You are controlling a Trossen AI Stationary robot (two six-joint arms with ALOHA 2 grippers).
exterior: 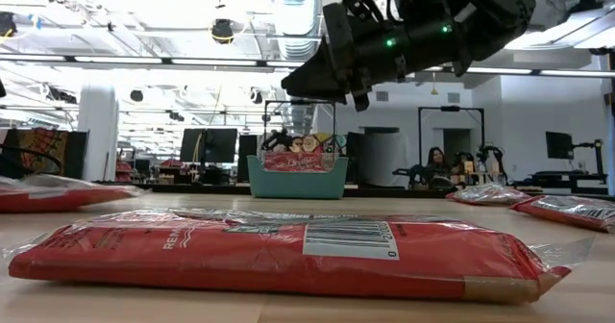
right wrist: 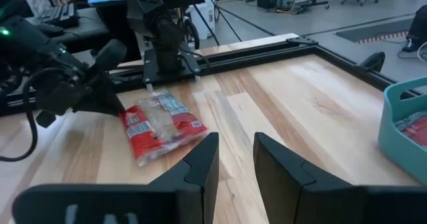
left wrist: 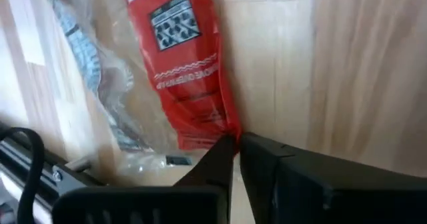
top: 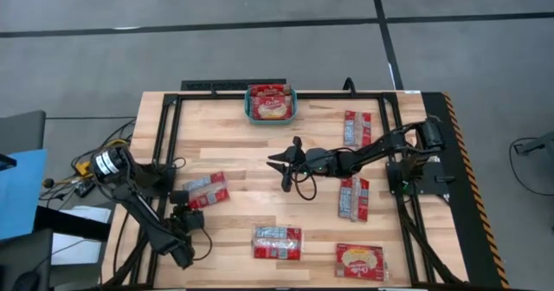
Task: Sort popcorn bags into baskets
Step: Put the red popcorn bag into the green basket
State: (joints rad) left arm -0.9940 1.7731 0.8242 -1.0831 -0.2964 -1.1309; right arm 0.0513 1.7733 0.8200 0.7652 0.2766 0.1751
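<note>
Pinching the corner of a popcorn bag [top: 206, 190], the left claw [top: 183, 208] sits low at the counter's 8 o'clock. In the left wrist view its fingers [left wrist: 220, 161] are pressed together on the bag's red sealed edge [left wrist: 193, 97], prob because a flat packet gives nothing else to grab; the rest of the bag lies on the wood.

The right claw [top: 286, 163] hangs above mid-counter w/ nothing in it, fingers partly spread. In the right wrist view they [right wrist: 200, 167] show a clear gap and point toward the left arm's bag [right wrist: 160, 125]. It looks parked there, btw the loose bags and the bin, ready for either.

The teal basket [top: 247, 107] stands at 12 o'clock by the far edge w/ at least one bag [top: 270, 106] already inside. It's reachable by both arms, which prob explains the spot.

Loose bags on the counter:
- One at 2 o'clock [top: 357, 128].
- One at 4 o'clock [top: 353, 197].
- One at 5 o'clock [top: 360, 261].
- One at 6 o'clock [top: 277, 242].

They're scattered flat and well apart, so each can be taken singly. Sorting looks early; most bags aren't binned yet.
</note>
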